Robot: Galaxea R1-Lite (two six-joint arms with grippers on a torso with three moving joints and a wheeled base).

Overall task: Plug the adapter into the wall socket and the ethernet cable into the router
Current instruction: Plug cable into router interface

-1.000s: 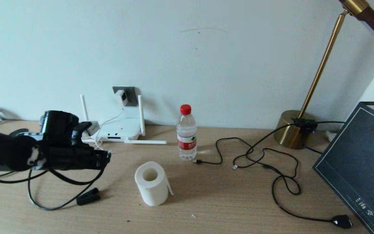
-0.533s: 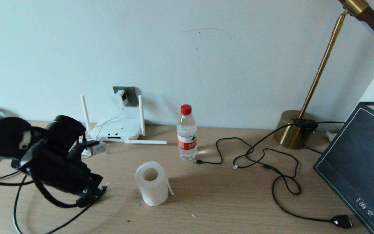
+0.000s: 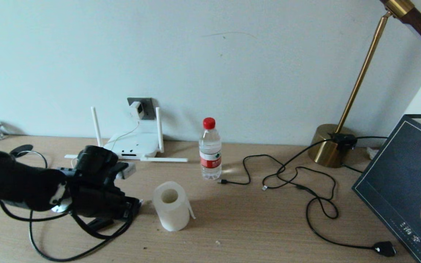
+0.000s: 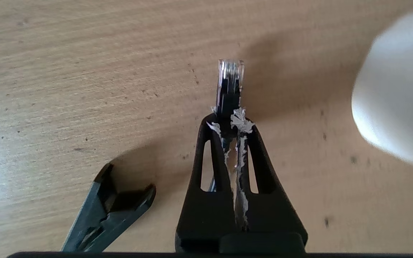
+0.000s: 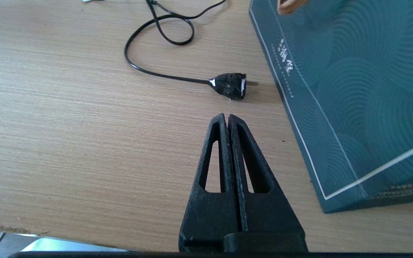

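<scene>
Gripping the ethernet cable (image 4: 230, 84) just behind its clear clip connector, the left end effector (image 4: 231, 122) is clenched low over the worktop (image 3: 254, 226), near the paper roll (image 3: 171, 205); the connector juts past the fingertips (image 4: 213, 125), which carry white shreds; the cable's black length loops under the arm in the head view; a dark clip (image 4: 108, 211) lies on the wood beside it, partly cut off by the frame edge; the bottle (image 3: 210, 149) stands upright with its red cap on, its contents hard to judge; the router (image 3: 134, 145) sits flat against the wall with two antennas up and two lying down, its ports too small to make out; the adapter (image 3: 136, 109) sits in the socket (image 3: 146, 104), its white cord running down to the router; the right end effector (image 5: 228, 120) is clenched on nothing, above the worktop near a black plug (image 5: 231, 85) and a dark box (image 5: 353, 89), out of the head view.
</scene>
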